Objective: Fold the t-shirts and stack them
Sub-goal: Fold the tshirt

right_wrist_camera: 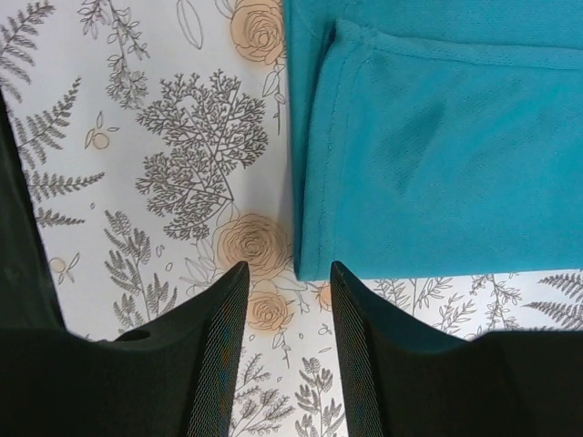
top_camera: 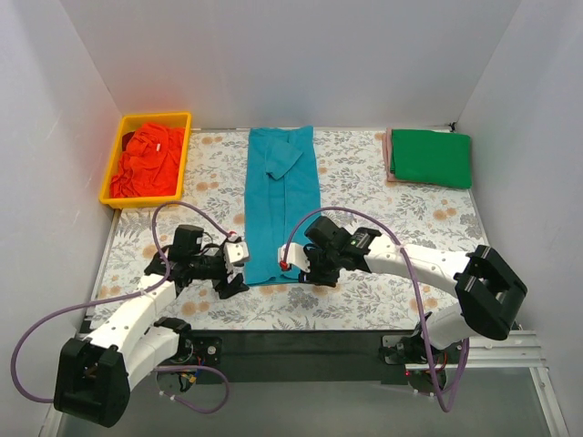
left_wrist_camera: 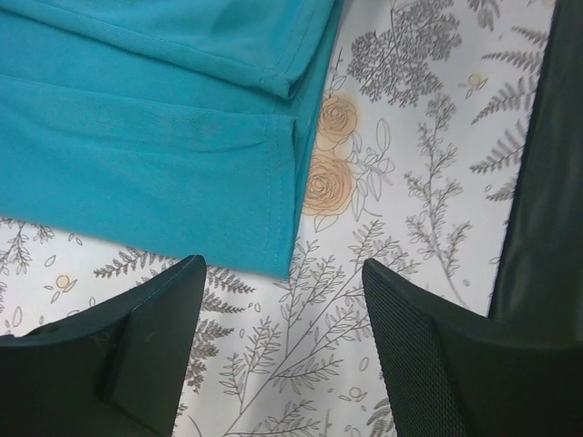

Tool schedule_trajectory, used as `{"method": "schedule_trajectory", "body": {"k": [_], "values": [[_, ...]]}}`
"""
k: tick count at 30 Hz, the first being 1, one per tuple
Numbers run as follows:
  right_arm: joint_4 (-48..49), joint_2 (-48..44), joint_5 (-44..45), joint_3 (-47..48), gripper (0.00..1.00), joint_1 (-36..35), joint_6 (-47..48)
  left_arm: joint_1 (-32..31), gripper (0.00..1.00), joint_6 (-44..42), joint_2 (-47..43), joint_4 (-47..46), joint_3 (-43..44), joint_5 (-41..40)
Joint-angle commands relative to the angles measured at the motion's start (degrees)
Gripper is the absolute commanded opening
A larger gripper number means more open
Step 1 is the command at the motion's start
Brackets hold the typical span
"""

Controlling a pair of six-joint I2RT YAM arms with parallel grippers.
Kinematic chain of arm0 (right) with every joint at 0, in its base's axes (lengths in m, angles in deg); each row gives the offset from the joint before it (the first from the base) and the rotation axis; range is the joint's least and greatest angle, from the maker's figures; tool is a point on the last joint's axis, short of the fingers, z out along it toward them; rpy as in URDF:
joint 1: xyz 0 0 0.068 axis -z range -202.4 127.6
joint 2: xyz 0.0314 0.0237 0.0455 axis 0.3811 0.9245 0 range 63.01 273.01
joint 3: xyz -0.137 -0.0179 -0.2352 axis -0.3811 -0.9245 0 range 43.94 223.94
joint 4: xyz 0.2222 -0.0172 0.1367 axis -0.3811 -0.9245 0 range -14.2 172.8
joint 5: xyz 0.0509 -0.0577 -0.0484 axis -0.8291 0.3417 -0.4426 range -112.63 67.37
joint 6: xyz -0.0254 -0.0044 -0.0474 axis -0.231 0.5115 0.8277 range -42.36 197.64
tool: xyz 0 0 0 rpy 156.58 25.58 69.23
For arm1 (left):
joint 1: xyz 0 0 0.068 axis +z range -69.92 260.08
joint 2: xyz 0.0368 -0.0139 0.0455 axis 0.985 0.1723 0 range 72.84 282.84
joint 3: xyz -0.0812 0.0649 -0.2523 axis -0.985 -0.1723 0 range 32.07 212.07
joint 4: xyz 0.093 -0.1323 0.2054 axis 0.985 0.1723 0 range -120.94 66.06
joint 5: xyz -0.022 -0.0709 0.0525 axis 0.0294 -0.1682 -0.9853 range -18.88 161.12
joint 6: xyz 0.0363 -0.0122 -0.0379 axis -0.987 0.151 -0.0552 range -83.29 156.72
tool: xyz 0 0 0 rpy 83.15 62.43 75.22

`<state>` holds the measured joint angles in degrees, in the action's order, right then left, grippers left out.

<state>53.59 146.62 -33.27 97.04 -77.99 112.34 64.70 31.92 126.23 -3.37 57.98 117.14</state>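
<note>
A teal-blue t-shirt [top_camera: 278, 200] lies folded into a long narrow strip down the middle of the floral sheet. My left gripper [top_camera: 235, 270] is open and empty at the strip's near left corner; the left wrist view shows that corner [left_wrist_camera: 273, 259] just ahead of its jaws [left_wrist_camera: 284, 300]. My right gripper [top_camera: 296, 267] is open and empty at the near right corner [right_wrist_camera: 314, 264], which lies just ahead of its jaws [right_wrist_camera: 290, 282]. A folded bright green t-shirt [top_camera: 432, 157] lies at the far right. An orange-red t-shirt [top_camera: 148, 161] is bunched in the yellow bin.
The yellow bin [top_camera: 184, 155] stands at the far left corner. A pinkish cloth edge [top_camera: 389, 157] shows under the green shirt. The grey floral sheet [top_camera: 383, 209] covers the table. White walls close in the sides and back.
</note>
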Motion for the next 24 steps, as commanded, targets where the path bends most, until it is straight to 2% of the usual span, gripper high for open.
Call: {"method": "schedule_trajectory", "body": {"k": [1, 13, 19, 20, 24], "values": [[6.2, 0.4, 2.5, -2.1, 0.47, -0.7, 1.0, -1.4, 0.68, -7.9, 0.1, -3.8, -2.0, -2.8], [14.4, 5.2, 5.4, -9.6, 0.49, -0.8, 2.9, -4.0, 0.65, -9.7, 5.9, -10.8, -3.9, -5.7], [14.4, 6.5, 4.7, -10.8, 0.35, -0.7, 2.7, -5.5, 0.62, -10.3, 7.7, -11.8, -3.9, -6.0], [14.4, 6.6, 4.7, -11.0, 0.29, -0.7, 2.6, -5.9, 0.61, -10.5, 7.9, -11.9, -3.9, -6.0], [14.3, 7.0, 4.9, -11.4, 0.19, -0.7, 2.6, -6.5, 0.53, -10.8, 10.1, -12.3, -3.4, -6.5]]}}
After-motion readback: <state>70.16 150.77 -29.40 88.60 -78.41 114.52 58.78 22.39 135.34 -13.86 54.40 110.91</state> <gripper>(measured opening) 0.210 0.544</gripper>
